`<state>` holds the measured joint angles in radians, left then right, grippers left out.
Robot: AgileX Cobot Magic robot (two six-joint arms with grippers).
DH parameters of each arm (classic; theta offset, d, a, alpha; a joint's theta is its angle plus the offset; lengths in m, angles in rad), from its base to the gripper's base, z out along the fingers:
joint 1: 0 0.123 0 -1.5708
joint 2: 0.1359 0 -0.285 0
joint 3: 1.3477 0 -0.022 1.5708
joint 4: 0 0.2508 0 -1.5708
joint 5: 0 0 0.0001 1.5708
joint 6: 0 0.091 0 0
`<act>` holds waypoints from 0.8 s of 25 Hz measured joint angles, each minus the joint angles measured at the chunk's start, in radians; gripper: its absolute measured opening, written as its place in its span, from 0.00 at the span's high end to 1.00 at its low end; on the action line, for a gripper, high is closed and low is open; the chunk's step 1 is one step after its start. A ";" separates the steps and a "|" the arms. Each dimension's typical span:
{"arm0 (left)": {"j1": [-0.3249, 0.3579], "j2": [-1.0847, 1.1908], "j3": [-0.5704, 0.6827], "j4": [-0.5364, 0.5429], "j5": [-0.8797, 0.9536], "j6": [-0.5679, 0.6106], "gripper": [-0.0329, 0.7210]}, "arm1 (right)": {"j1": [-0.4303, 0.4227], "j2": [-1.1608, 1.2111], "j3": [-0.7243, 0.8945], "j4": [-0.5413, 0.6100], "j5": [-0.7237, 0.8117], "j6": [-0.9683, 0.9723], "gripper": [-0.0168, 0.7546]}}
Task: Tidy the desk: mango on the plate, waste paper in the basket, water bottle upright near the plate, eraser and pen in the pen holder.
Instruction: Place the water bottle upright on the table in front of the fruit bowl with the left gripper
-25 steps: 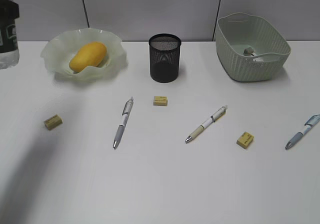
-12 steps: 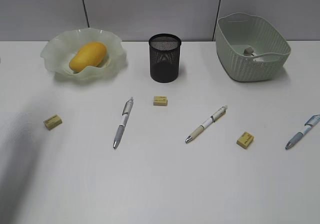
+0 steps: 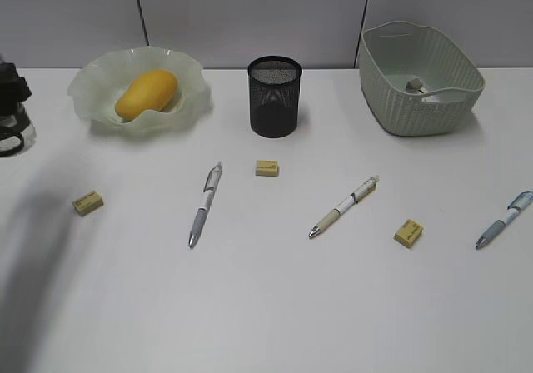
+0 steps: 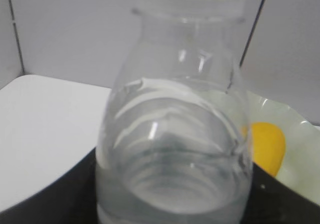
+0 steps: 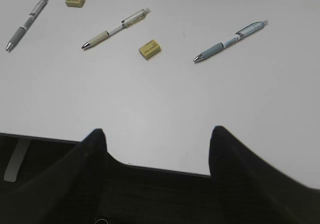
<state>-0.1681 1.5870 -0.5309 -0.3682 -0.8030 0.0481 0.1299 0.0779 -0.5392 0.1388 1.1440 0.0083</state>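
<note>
Bottle is sitting clamped in the left claw beside the plate, mango lying inside. Right claw is hanging unclenched over the tabletop edge.

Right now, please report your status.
Left jaws around water bottle, at desk's left edge. Right jaws open, empty. Mango on plate. Pens, erasers not yet collected.

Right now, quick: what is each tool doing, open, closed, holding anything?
Left tool: closed on the water bottle.
Right tool: open, holding nothing, above the near edge of the desk.
</note>
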 joint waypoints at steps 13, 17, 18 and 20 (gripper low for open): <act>-0.002 0.394 -0.033 0.251 -0.349 -0.048 0.30 | 0.000 0.000 0.000 0.000 0.000 0.000 0.32; -0.002 0.453 -0.074 0.251 -0.357 -0.048 0.30 | 0.000 0.000 0.000 0.000 0.000 0.000 0.32; -0.002 0.462 -0.085 0.251 -0.361 -0.048 0.30 | 0.000 0.000 0.000 0.000 0.000 0.000 0.32; -0.002 0.479 -0.103 0.250 -0.368 -0.048 0.30 | 0.000 0.000 0.000 0.000 0.000 0.000 0.32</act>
<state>-0.1702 2.0655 -0.6334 -0.1180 -1.1714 0.0000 0.1299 0.0779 -0.5392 0.1388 1.1440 0.0083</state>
